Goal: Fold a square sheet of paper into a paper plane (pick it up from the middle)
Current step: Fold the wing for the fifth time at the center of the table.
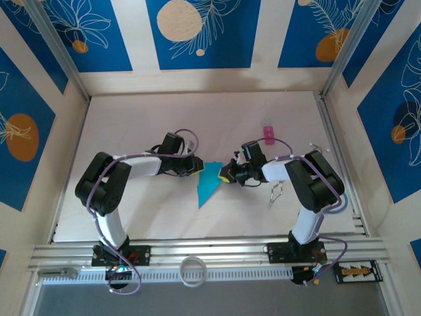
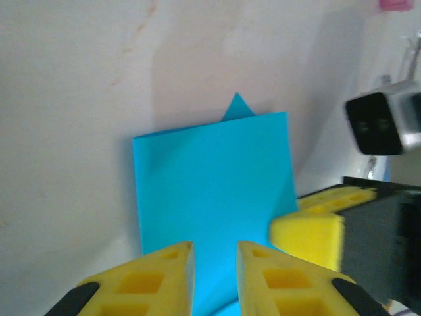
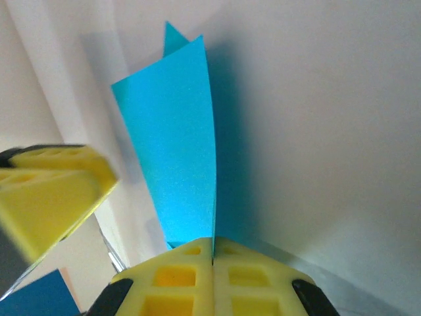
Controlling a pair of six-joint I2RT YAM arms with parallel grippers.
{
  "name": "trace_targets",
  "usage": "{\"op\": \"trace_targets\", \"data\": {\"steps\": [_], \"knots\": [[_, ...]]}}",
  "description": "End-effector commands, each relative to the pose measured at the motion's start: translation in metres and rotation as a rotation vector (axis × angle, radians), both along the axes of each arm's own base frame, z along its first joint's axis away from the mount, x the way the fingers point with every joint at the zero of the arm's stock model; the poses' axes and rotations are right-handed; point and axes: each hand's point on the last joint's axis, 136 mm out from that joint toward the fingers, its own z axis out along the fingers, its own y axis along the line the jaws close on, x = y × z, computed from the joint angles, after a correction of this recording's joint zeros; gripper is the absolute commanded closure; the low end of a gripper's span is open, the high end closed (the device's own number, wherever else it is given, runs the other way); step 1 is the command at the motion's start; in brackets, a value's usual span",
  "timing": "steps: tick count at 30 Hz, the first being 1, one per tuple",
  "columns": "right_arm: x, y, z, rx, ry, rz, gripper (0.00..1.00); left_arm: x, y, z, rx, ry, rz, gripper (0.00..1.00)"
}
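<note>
The square sheet of paper (image 1: 209, 184) is a cyan-blue creased, pointed shape at the table's middle, between both grippers. My right gripper (image 1: 225, 174) comes in from the right and is shut on the paper's edge. In the right wrist view its yellow fingers (image 3: 191, 263) are pressed together (image 3: 212, 242) with the paper (image 3: 174, 145) standing up from between them. My left gripper (image 1: 199, 166) is at the paper's left side. In the left wrist view it (image 2: 215, 249) stands slightly open, and the paper (image 2: 210, 178) shows through the narrow gap. The right gripper's fingers (image 2: 309, 230) sit at the paper's right corner.
A tiny pink object (image 1: 269, 134) lies behind the right arm, also seen in the left wrist view (image 2: 395, 4). A metal clip (image 1: 276, 191) lies right of the paper. A white ring (image 1: 193, 271) rests on the front rail (image 1: 210, 251). Blue leaf-patterned panels (image 1: 197, 33) wall the table.
</note>
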Motion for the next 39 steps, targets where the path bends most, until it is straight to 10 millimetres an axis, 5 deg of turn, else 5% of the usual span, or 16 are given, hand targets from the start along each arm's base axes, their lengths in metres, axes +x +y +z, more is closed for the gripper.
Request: {"op": "trace_targets", "data": {"steps": [1, 5, 23, 31, 39], "knots": [[0.000, 0.001, 0.005, -0.011, 0.013, -0.058, 0.98, -0.013, -0.011, 0.011, -0.049, 0.041, -0.019, 0.78], [-0.003, 0.002, 0.003, -0.042, 0.020, -0.083, 0.98, -0.024, -0.017, 0.003, -0.027, 0.068, -0.037, 0.80], [-0.010, 0.009, 0.005, -0.020, 0.018, -0.061, 0.95, -0.041, 0.012, -0.054, 0.154, 0.127, -0.015, 0.93], [-0.009, 0.013, 0.008, 0.002, -0.010, 0.013, 0.81, -0.047, 0.013, -0.061, 0.156, 0.122, -0.052, 0.95], [-0.005, 0.011, 0.009, 0.035, -0.020, 0.059, 0.79, -0.046, 0.011, -0.061, 0.147, 0.116, -0.064, 0.95]]}}
